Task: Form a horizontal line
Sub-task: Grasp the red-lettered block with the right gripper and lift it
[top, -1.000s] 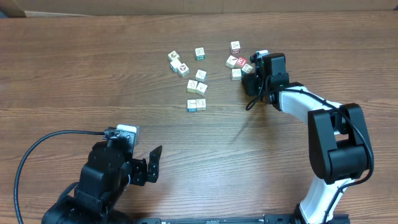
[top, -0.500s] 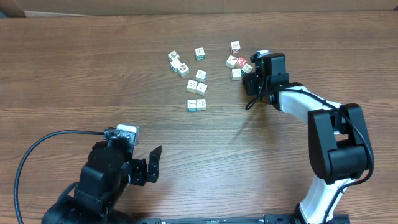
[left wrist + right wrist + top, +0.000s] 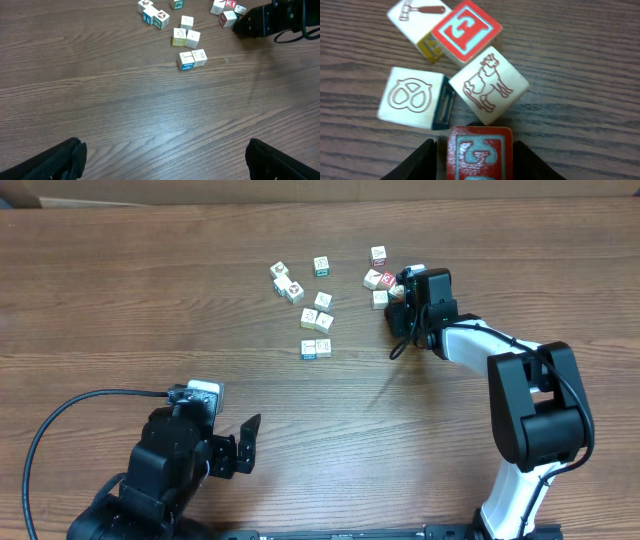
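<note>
Small cream picture cubes lie scattered on the far half of the table. Two of them point(image 3: 316, 348) sit edge to edge in a short row, also in the left wrist view point(image 3: 192, 59). My right gripper point(image 3: 405, 288) is at the right-hand cluster, open, with a red-and-blue-faced cube point(image 3: 479, 157) between its fingers point(image 3: 475, 150). The right finger touches the cube and the left one stands a little off it. Just past it lie a cow cube point(image 3: 488, 85), a pretzel cube point(image 3: 410, 97), another red cube point(image 3: 466, 31) and a hammer cube point(image 3: 417, 15). My left gripper point(image 3: 162, 157) is open and empty near the front edge.
More loose cubes lie at the far middle: three together point(image 3: 286, 284), one alone point(image 3: 321, 266), and a small group point(image 3: 318, 312) just above the row. One cube point(image 3: 378, 255) lies behind the right cluster. A black cable point(image 3: 60, 420) runs by the left arm.
My right gripper has shifted a little to the left, toward the cluster. The left arm and the cubes in view have not moved.
</note>
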